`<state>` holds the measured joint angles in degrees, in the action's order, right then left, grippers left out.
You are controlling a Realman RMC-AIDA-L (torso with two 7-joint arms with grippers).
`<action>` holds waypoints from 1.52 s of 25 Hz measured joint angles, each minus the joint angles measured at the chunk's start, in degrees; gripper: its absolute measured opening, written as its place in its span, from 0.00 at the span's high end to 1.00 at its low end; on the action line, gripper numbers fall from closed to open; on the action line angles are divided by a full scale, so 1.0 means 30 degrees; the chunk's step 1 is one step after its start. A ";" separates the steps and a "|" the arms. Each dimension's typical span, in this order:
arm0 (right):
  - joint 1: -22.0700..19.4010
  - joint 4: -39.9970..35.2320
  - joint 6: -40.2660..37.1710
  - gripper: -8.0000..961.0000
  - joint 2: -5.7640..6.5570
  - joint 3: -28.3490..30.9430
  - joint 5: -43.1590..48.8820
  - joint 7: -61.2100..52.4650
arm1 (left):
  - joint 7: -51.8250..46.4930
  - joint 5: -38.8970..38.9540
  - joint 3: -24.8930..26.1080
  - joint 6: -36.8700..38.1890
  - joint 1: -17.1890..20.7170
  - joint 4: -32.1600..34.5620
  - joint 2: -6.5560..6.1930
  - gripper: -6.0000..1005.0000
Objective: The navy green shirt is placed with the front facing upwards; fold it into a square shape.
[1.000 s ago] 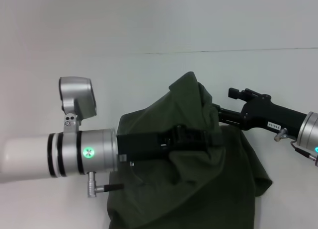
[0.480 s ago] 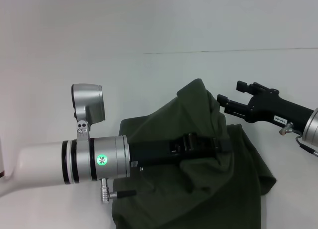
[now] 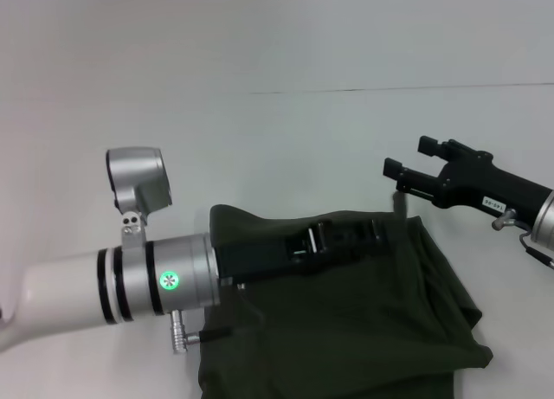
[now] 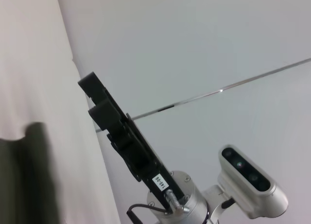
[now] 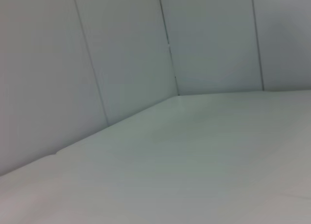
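Observation:
The navy green shirt lies spread low on the white table, its far edge folded over; no lettering shows. My left arm reaches across the shirt, and its black gripper hovers above the cloth near the far edge. Just beyond the shirt's far right corner hovers my right gripper, open and holding nothing. The left wrist view shows a dark strip of the shirt and the right gripper in the air beside it. Only bare table and white wall panels show in the right wrist view.
White table stretches behind and to the left of the shirt, up to a thin seam at the back. The left arm's silver wrist camera stands above the table to the shirt's left.
The raised fold of shirt has come down flat. The right gripper has stayed open and barely moved. The left arm has stayed at about the same height.

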<state>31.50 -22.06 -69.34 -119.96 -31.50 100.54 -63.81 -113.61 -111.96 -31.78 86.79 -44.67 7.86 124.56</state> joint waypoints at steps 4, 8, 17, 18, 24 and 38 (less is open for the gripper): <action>-0.0126 -0.0007 -0.0024 0.10 0.0011 0.0597 -0.0021 -0.0090 | 0.0361 0.0202 -0.0022 0.1251 0.0280 0.1050 -0.0090 0.56; -0.0205 -0.0634 -0.0348 0.10 0.0175 0.0430 0.0239 -0.1492 | 0.1560 0.0218 -0.0114 0.3580 0.1215 0.3648 -0.0154 0.48; -0.0040 -0.8207 -0.4545 0.10 0.0815 -0.2795 0.5213 -1.3928 | 0.3681 -0.0249 0.0184 0.6173 0.4873 1.0515 -0.0917 0.14; 0.0091 -0.9148 -0.5228 0.10 0.0943 -0.3074 0.5799 -1.5352 | 0.3887 -0.0437 0.0199 0.6200 0.5087 1.0899 -0.0993 0.10; 0.1854 -1.1520 -0.8161 0.10 0.1947 -0.3888 0.9480 -2.3084 | 0.7762 -0.0947 0.0679 0.6439 0.6891 1.3670 -0.0838 0.04; 0.5995 -1.0020 -0.9337 0.10 0.1262 -0.5614 1.7889 -2.9059 | 1.2432 -0.2016 0.0986 0.6114 0.8418 1.4684 -0.0304 0.04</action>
<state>49.49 -52.12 -97.35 -116.18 -48.34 154.21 -150.98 -76.32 -118.01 -28.83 105.13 -19.41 51.92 123.65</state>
